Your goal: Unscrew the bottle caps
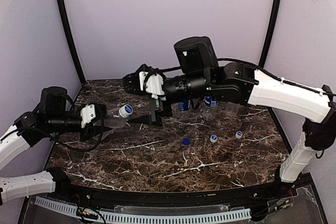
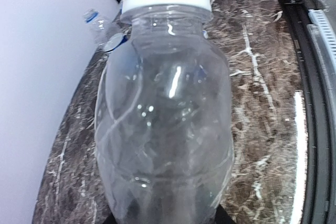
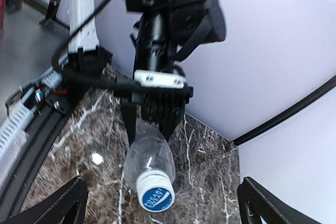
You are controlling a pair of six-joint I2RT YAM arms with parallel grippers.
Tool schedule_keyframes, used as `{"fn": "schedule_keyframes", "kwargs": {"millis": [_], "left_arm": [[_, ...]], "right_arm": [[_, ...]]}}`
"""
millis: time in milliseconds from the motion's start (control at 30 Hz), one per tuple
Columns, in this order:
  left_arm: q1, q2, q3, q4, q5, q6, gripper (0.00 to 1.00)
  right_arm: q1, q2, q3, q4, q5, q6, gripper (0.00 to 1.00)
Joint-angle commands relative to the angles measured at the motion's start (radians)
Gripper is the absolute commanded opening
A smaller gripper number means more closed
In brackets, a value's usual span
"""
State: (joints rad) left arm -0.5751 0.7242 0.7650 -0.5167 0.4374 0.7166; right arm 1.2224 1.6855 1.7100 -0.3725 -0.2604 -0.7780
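My left gripper [image 1: 107, 121] is shut on the body of a clear unlabelled bottle [image 2: 165, 129], held off the table and pointing right. Its white cap [image 1: 125, 110], with a blue printed top [image 3: 155, 193], is on the neck. My right gripper [image 1: 144, 118] stands open just in front of that cap, a finger [image 3: 60, 203] on each side and neither touching it. In the right wrist view the left gripper [image 3: 153, 114] clasps the bottle from behind. Three loose caps lie on the marble: a dark blue one [image 1: 186, 141] and two pale ones [image 1: 213, 138] [image 1: 239, 134].
Three more bottles stand at the back of the table [image 1: 157, 166] under the right arm: a blue-labelled one [image 1: 184, 106], another [image 1: 211, 102] and a clear one [image 1: 231, 109]. One of them shows far off in the left wrist view [image 2: 100, 24]. Purple walls close in three sides.
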Motion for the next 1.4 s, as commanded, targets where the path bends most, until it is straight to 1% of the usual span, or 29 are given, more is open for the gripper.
{"fn": "schedule_keyframes", "kwargs": {"millis": [0,67,133,167,200,267,367,467,533,600,733,933,967,1033,1067,1200,1233,1267,1300,1333,1367], "left_arm": [[0.001,-0.021,-0.044,0.238,-0.265,0.005,0.13],[0.001,-0.029,-0.059,0.316,-0.324,0.035,0.13],[0.001,-0.035,-0.074,0.386,-0.381,0.071,0.12],[0.001,-0.037,-0.085,0.428,-0.401,0.099,0.12],[0.0,-0.036,-0.091,0.451,-0.452,0.115,0.12],[-0.001,-0.035,-0.11,0.501,-0.503,0.168,0.12],[-0.004,-0.03,-0.135,0.563,-0.52,0.248,0.11],[-0.006,-0.023,-0.143,0.583,-0.527,0.271,0.11],[-0.009,-0.016,-0.145,0.59,-0.535,0.276,0.11],[-0.01,-0.013,-0.145,0.597,-0.537,0.277,0.11],[-0.012,-0.01,-0.143,0.604,-0.534,0.276,0.1],[-0.017,-0.008,-0.141,0.603,-0.535,0.275,0.1],[-0.018,-0.007,-0.141,0.603,-0.534,0.276,0.1],[-0.02,-0.007,-0.141,0.6,-0.534,0.277,0.1],[-0.02,-0.006,-0.141,0.599,-0.534,0.278,0.1],[-0.023,-0.005,-0.141,0.592,-0.529,0.276,0.1],[-0.023,-0.007,-0.138,0.587,-0.525,0.273,0.1],[-0.023,-0.009,-0.136,0.561,-0.502,0.267,0.1],[-0.023,-0.013,-0.125,0.504,-0.481,0.264,0.1],[-0.023,-0.017,-0.118,0.454,-0.401,0.259,0.1],[-0.023,-0.021,-0.096,0.346,-0.358,0.25,0.1]], "right_arm": [[-0.09,-0.003,0.045,0.101,-0.132,0.548,0.98],[-0.12,0.054,0.123,0.072,-0.066,0.806,0.92],[-0.135,0.1,0.184,0.035,-0.03,0.976,0.85],[-0.136,0.114,0.204,0.019,0.003,1.031,0.83],[-0.135,0.124,0.213,0.011,0.027,1.08,0.83],[-0.135,0.132,0.209,0.021,0.079,1.16,0.84],[-0.135,0.155,0.214,0.041,0.085,1.205,0.83],[-0.127,0.185,0.25,0.046,0.074,1.215,0.84],[-0.117,0.197,0.261,0.044,0.097,1.207,0.84],[-0.116,0.209,0.261,0.034,0.116,1.213,0.83],[-0.116,0.239,0.288,0.015,0.123,1.209,0.7],[-0.119,0.277,0.329,0.011,0.08,1.205,0.56],[-0.118,0.279,0.33,0.011,0.079,1.205,0.53],[-0.12,0.281,0.332,0.015,0.07,1.201,0.43],[-0.12,0.28,0.33,0.02,0.064,1.2,0.35],[-0.124,0.285,0.322,0.025,0.013,1.196,0.14],[-0.126,0.283,0.317,0.027,-0.006,1.188,0.05],[-0.129,0.277,0.309,0.032,-0.036,1.171,0.0],[-0.13,0.264,0.297,0.037,-0.065,1.118,0.0],[-0.13,0.252,0.285,0.041,-0.104,1.052,0.0],[-0.128,0.234,0.272,0.042,-0.154,0.975,0.0]]}}
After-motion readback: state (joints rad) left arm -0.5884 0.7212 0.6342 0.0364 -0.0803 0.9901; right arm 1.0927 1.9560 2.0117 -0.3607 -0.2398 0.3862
